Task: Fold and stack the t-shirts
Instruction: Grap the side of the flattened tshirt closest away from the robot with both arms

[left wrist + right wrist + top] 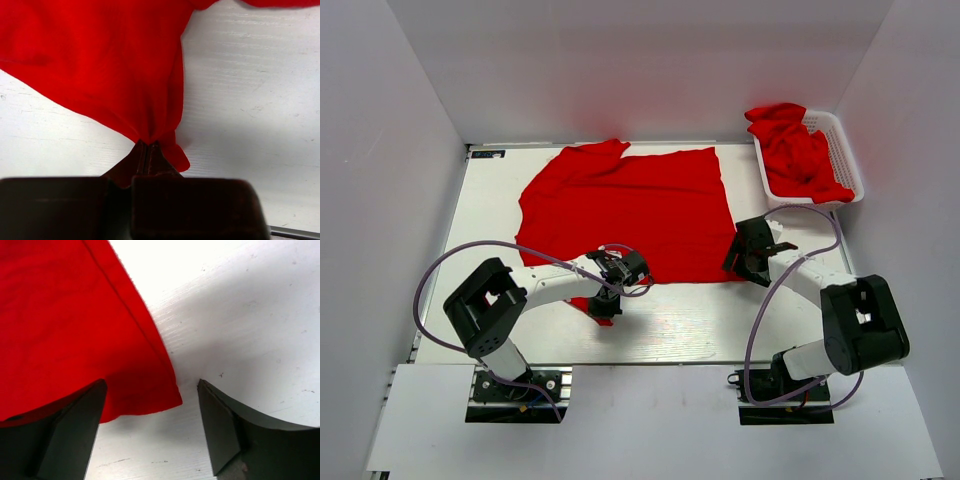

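Observation:
One red t-shirt (630, 210) lies spread over the middle of the white table. My left gripper (605, 300) is at the shirt's near left part, shut on a pinch of cloth. In the left wrist view the red fabric (100, 60) gathers into the closed fingertips (149, 146). My right gripper (745, 262) is at the shirt's near right corner, open. The right wrist view shows that corner (150, 395) lying flat between the two wide-apart fingers of the right gripper (152, 390), nearer the right one. More red t-shirts (795, 150) are bundled in the basket.
A white lattice basket (848, 150) stands at the back right of the table (680, 320). White walls close in the left, back and right sides. Purple cables loop beside both arms.

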Controlling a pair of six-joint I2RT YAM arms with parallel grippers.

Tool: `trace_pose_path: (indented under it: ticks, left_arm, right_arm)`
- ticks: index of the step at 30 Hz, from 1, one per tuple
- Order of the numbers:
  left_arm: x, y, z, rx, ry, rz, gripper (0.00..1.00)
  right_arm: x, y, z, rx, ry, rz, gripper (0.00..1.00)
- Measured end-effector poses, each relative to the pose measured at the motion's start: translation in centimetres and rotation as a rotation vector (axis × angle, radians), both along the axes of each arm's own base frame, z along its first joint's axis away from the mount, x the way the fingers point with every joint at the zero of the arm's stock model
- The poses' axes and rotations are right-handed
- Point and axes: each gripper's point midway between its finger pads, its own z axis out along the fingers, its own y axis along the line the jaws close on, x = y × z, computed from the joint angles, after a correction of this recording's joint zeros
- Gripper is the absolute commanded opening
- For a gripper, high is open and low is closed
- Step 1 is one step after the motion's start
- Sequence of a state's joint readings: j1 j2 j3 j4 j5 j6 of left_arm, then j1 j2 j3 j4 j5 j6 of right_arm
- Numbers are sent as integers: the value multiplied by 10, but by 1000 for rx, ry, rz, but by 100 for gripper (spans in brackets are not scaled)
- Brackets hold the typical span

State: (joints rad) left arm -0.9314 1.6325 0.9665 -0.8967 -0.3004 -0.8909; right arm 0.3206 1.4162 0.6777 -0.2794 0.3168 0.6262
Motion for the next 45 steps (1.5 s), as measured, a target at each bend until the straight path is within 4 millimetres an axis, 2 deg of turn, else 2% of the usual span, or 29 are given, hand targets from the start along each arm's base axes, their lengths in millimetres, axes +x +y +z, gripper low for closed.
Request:
trace_pose_path:
  ticks: [4, 7, 11, 12, 13, 14, 21, 28, 31, 35, 40, 45]
  left_arm:
    - [0, 0, 0, 2, 1, 0, 0]
    - [0, 0, 0, 2, 1, 0, 0]
    - [0, 0, 2, 3, 1, 0, 0]
    - [0, 0, 2, 4, 2, 0, 0]
    - [0, 0, 3, 5, 1, 0, 0]
    - [1, 0, 3, 4, 0, 0, 0]
    - [3, 2, 9, 23, -8, -12, 0]
    - [14, 3, 27, 60, -28, -104, 0]
    - [26, 0, 37, 71, -54, -155, 0]
    - [55, 5, 53, 148, -111, -171, 0]
    - [89, 25, 68, 208, -167, -140, 0]
    - [112, 45, 72, 236, -184, -144, 0]
  right_arm:
    - [1, -4, -1, -20, -1, -8, 72]
    - [0, -4, -1, -24, 2, -7, 64]
    - [-2, -5, -3, -27, 8, -10, 28]
    - [-2, -5, -3, -23, 8, -14, 11]
    - [-2, -5, -3, -23, 9, -6, 3]
    - [-2, -3, -3, -12, 7, -9, 0]
    - [-3, 0, -2, 7, 10, -2, 0]
    - [-8, 1, 6, 11, 9, 14, 0]
    - [-8, 0, 10, 5, 17, 16, 0]
    - [3, 4, 22, 2, 3, 30, 0]
    - [22, 9, 33, -5, -3, 40, 0]
    - [36, 11, 40, -19, -6, 44, 0]
